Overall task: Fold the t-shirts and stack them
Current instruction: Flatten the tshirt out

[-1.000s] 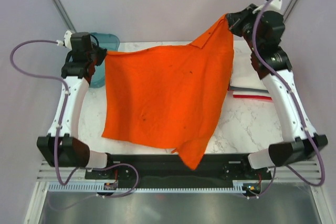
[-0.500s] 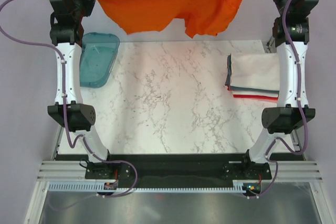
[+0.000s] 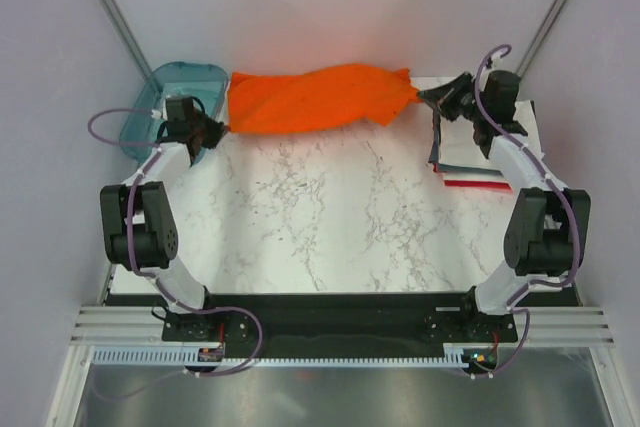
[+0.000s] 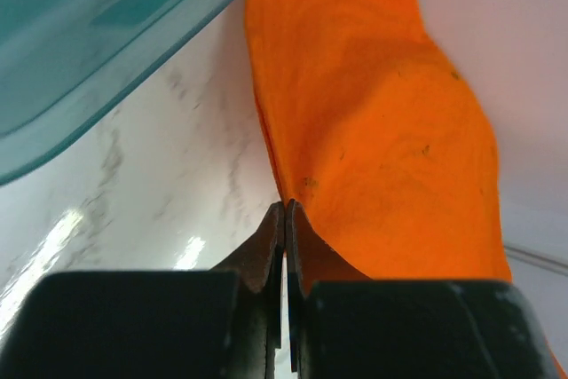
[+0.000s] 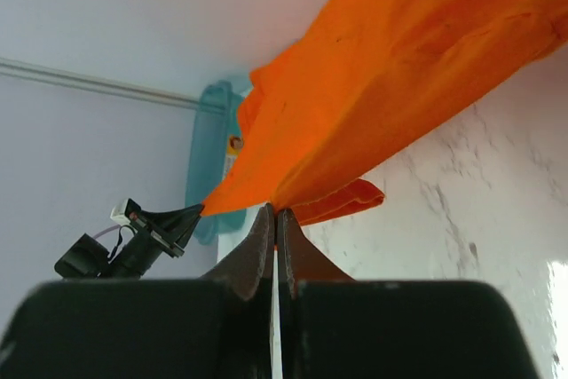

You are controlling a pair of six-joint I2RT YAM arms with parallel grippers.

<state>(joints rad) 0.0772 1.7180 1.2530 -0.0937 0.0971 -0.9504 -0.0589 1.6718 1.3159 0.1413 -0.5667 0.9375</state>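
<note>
Teal translucent tray (image 3: 150, 87) sits at the far-left corner of the marble table (image 3: 330, 217), with part of its rim past the table's left edge. The left arm's wrist lies over the tray's near right side, so part of the inside is hidden and I can't tell what it holds. Just right of the tray, the left gripper (image 4: 285, 219) is low over the table. Its fingers are pinched tight together on the left corner of the orange t-shirt (image 3: 315, 97), with thin cloth clamped between the tips. The shirt runs as a bunched, twisted band along the far edge of the table, stretched from one gripper to the other, wide at the left and narrowing to a point at the right. Can't tell if its underside touches the marble or hangs just above it. The right gripper (image 5: 274, 219) has its fingers clenched on the shirt's right end, and in its wrist view a small fold of cloth droops below the main band. Under and beside the right arm, at the table's far right, is the stack of folded t-shirts (image 3: 480, 162): white on top, grey at the left edge, red strip along the near edge. The right forearm crosses over the stack and covers its right side. The orange shirt is apart from the stack.
</note>
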